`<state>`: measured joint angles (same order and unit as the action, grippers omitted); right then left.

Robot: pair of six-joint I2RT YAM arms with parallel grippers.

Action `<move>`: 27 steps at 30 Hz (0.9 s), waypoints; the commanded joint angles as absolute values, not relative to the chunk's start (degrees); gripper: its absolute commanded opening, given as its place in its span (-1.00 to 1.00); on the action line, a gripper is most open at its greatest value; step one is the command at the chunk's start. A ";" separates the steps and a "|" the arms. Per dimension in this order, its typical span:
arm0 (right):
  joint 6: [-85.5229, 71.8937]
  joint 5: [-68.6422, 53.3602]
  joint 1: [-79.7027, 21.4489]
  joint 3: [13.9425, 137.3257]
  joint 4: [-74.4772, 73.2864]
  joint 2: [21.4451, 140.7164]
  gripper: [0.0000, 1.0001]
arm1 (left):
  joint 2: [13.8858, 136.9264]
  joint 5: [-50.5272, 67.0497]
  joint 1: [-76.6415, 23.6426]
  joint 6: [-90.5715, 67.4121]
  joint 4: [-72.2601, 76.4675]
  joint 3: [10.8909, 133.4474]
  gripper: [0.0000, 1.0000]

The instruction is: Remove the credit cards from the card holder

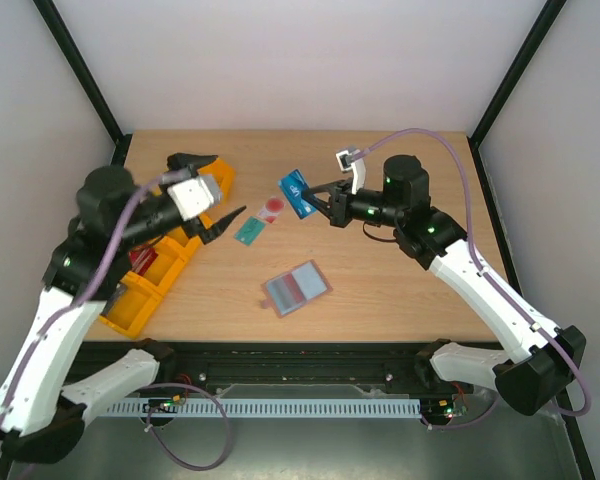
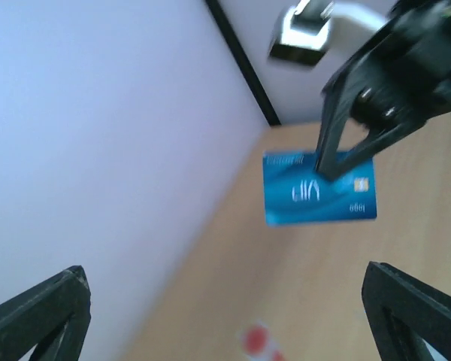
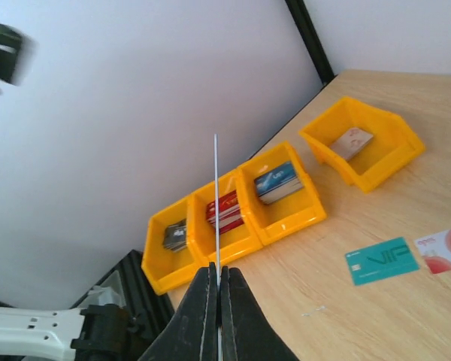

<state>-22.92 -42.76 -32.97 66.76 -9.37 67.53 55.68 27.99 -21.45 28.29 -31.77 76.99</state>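
Note:
The card holder (image 1: 297, 288) lies open and flat on the table's near middle. A teal-green credit card (image 1: 251, 231) (image 3: 383, 261) and a white-pink one with a red mark (image 1: 272, 210) (image 3: 443, 248) (image 2: 259, 342) lie side by side on the wood behind it. My right gripper (image 1: 316, 201) (image 3: 216, 272) is shut on a blue card (image 1: 297, 193) (image 2: 319, 188), held in the air; in the right wrist view the blue card (image 3: 216, 203) shows edge-on. My left gripper (image 1: 229, 187) (image 2: 225, 320) hangs open and empty left of the cards, facing the blue card.
A row of orange bins (image 1: 150, 275) (image 3: 240, 218) with stacks of cards runs along the table's left side, under the left arm. One separate orange bin (image 3: 364, 139) holds a single card. Black frame posts stand at the back corners.

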 commanded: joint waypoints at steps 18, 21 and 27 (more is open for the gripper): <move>-29.32 -51.22 -36.83 65.38 -1.19 70.99 -0.97 | 37.43 9.13 -43.41 120.66 25.55 27.50 0.99; -28.53 -52.15 -38.51 65.91 -0.88 72.48 -0.97 | 38.53 8.18 -43.61 120.32 26.37 27.42 0.92; -27.93 -53.17 -41.11 67.11 -1.17 74.65 -0.97 | 40.08 4.76 -44.24 117.52 26.64 27.96 0.53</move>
<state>-28.71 -51.35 -39.81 66.04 -3.05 73.93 39.55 7.42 -43.62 118.08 23.73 28.01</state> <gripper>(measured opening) 0.018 0.818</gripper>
